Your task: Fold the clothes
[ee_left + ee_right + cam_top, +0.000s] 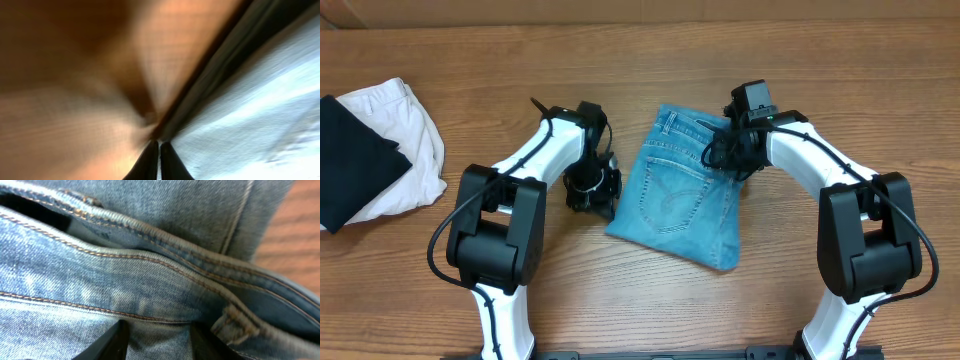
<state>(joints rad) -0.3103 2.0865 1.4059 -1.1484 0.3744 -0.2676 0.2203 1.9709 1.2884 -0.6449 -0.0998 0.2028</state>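
Just one jeans pair (pixel 677 190), two other garments (pixel 350 165) (pixel 410 130).

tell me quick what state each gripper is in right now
left gripper: closed, holding nothing, beside the jeans.
right gripper: open, jaws apart over the jeans' waistband.

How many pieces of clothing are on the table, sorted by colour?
Light blue denim jeans: 1
White garment: 1
Black garment: 1
Total: 3
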